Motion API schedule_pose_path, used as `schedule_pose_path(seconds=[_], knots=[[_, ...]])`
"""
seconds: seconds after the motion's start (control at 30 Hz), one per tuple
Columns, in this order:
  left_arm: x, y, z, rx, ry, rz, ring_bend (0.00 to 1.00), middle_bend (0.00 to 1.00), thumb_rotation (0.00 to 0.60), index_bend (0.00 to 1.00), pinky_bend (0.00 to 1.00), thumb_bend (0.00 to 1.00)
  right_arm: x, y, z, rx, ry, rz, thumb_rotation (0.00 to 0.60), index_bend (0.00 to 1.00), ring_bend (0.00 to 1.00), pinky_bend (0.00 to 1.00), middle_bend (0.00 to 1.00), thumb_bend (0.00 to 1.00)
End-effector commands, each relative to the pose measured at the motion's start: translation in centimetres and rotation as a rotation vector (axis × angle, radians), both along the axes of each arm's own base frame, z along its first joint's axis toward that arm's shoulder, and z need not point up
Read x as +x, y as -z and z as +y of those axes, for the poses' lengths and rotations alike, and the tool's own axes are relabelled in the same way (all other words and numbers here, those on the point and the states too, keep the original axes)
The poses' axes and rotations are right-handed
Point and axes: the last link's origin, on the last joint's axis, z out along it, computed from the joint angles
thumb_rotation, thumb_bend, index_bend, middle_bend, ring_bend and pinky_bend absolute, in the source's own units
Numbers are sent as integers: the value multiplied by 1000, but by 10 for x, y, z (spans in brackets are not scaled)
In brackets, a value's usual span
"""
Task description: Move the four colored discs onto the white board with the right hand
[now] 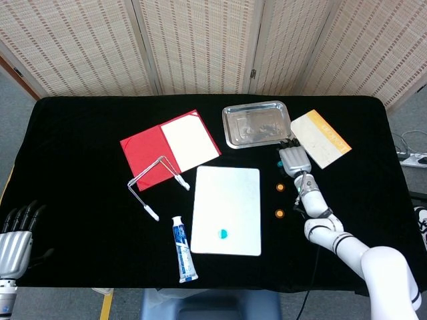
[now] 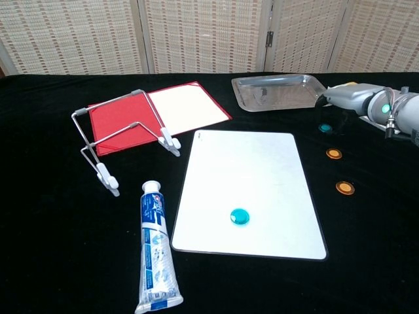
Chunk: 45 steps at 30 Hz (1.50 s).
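— One teal disc [image 2: 240,216] lies on the white board [image 2: 249,163]; where are the others?
— A second teal disc [image 2: 325,128] and two orange discs [image 2: 334,154] [image 2: 345,188] sit on the black cloth right of the board.
— And the right hand [image 1: 293,158]?
— Beside the steel tray [image 1: 257,123], near the far teal disc, holding nothing visible; how its fingers lie I cannot tell. The left hand [image 1: 15,233] hovers at the table's near-left edge, fingers extended, empty.

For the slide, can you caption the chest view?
One teal disc on the white board; three discs wait beside it near the right hand.
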Motion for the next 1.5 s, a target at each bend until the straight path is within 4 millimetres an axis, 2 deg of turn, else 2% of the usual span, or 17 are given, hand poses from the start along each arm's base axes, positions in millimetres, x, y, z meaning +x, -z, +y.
schedule_pose_path(seconds=[0.03,0.73,0.97,1.1,1.23,1.5], knots=[[-1,0,0,-1,-3,-1,69,19,600,107,0,205,1,3,-1,2,-1,5,600,375,50,0,151,425],[-4,2,1,-8,-10,-11,68,19,600,107,0,204,-6,2,-5,-32,1,26,600,484,73,0,197,424],[-6,1,1,-6,-17,-12,68,19,600,106,0,204,0,-11,0,-42,-60,-3,600,489,75,0,201,425],[-6,0,1,-3,-16,-12,68,19,600,106,0,204,13,-21,18,-11,-155,-43,600,489,73,0,200,425],[-4,-1,1,-1,-9,-12,68,19,600,106,0,204,28,-27,47,52,-262,-57,600,489,75,0,201,425],[2,-3,0,1,6,-9,68,19,600,106,0,204,53,-21,107,207,-444,-65,600,489,73,0,201,425]])
